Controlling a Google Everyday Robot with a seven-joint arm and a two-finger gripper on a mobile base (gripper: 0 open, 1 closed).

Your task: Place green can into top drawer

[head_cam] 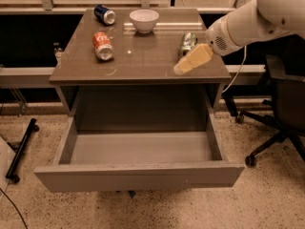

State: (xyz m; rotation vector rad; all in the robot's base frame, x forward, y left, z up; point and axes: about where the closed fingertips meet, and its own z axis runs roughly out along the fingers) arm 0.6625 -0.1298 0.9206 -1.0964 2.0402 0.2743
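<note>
The cream-coloured, wedge-shaped gripper [182, 68] hangs low over the front right part of the cabinet top, its tapered end pointing down and to the left toward the front edge. Whether it is spread or pressed together cannot be told from this angle, as it shows only as one pale block. Just behind it, partly covered by its upper end, lies the small green drink can with silver ends [187, 42], resting on its side on the tabletop with its length running front to back. Whether the gripper touches it cannot be told. The gripper joins a rounded white wrist and a thick white arm [257, 15] that comes in from the upper right, with a thin pale cable [238, 68] looping down below the wrist. The glossy grey-brown cabinet top [143, 63] also bears a red soda can [102, 45] lying on its side toward the left, a dark blue can [105, 14] lying at the back left corner, and a small white bowl [144, 19] at the back middle — all well apart from the gripper. Below the top, the wide, shallow grey top drawer [138, 176] stands pulled fully out toward the camera, its flat front panel nearest — the green can is not in it. A black office chair on castors [281, 109] stands to the right on the speckled floor [267, 199].
</note>
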